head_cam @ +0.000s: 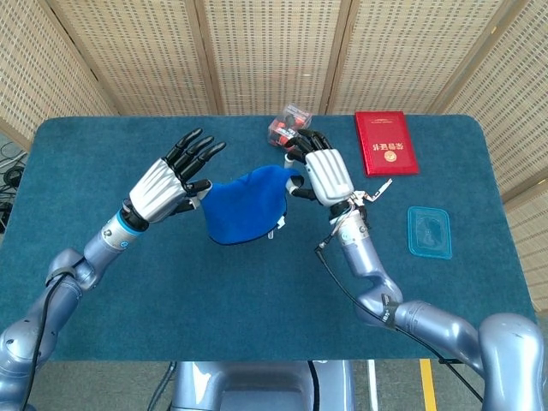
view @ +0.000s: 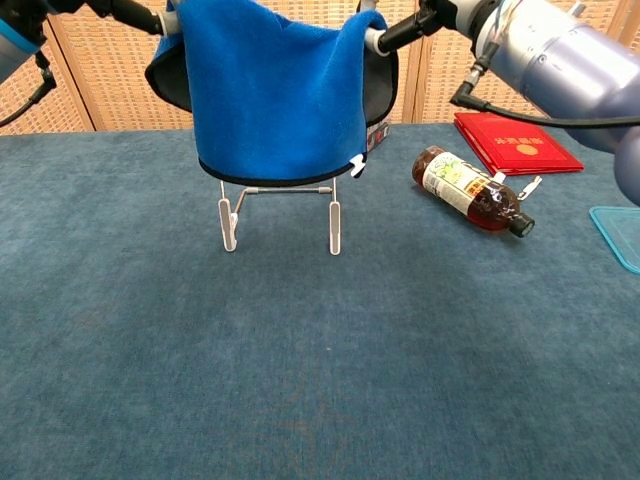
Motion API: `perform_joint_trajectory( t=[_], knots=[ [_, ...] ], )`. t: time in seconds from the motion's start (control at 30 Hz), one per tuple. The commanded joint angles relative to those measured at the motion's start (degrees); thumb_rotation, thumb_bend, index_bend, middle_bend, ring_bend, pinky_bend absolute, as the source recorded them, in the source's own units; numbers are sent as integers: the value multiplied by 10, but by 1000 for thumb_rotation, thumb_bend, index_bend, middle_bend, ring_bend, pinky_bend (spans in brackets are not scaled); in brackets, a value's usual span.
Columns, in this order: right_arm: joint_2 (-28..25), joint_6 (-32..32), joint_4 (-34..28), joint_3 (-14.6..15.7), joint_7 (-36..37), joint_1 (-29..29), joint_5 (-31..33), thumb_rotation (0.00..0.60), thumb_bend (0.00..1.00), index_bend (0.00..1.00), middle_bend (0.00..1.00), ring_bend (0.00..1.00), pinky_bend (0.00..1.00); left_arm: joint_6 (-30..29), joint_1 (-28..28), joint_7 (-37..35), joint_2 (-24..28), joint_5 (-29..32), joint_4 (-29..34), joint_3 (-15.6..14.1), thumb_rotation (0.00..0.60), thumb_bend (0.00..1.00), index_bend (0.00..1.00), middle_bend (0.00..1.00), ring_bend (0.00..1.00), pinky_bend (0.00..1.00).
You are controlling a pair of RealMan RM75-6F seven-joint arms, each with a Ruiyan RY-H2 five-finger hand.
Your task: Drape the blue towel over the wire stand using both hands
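The blue towel (head_cam: 247,208) hangs stretched between both hands, above the table. My left hand (head_cam: 165,184) pinches its left upper corner and my right hand (head_cam: 322,174) pinches its right upper corner, the other fingers spread. In the chest view the blue towel (view: 274,95) hangs just over the wire stand (view: 281,209). The towel hides the stand's top, and the two front legs and a crossbar show below it. Parts of both hands and arms show at the top edge.
A brown bottle (view: 467,189) lies on its side right of the stand. Behind it lies a red booklet (head_cam: 386,142). A clear box with red contents (head_cam: 289,125) sits at the back, and a clear blue lid (head_cam: 429,232) at the right.
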State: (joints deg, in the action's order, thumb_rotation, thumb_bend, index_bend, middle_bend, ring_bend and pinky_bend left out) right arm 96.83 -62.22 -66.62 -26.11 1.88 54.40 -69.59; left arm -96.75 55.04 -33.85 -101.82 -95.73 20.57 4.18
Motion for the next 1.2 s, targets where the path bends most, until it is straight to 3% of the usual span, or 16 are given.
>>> perform_joint_trajectory(
  t=[0.03,0.4,0.7,1.2],
  knots=[
    [5,9,11,-5,-9,9,11,600,489,600,319,157,140,10,8,-5,0,6,-5,4,600,397,739,0,0,0],
    [35,27,71,-21,-8,39,39,600,485,600,319,157,140,29,29,-19,-8,19,-27,11,600,398,739,0,0,0],
    [21,26,93,-42,-4,61,43,600,489,600,323,157,140,32,35,-40,0,43,-37,28,600,398,739,0,0,0],
    [60,49,155,-8,18,61,47,600,486,600,323,157,140,78,11,-61,-27,61,-73,21,600,398,739,0,0,0]
  ],
)
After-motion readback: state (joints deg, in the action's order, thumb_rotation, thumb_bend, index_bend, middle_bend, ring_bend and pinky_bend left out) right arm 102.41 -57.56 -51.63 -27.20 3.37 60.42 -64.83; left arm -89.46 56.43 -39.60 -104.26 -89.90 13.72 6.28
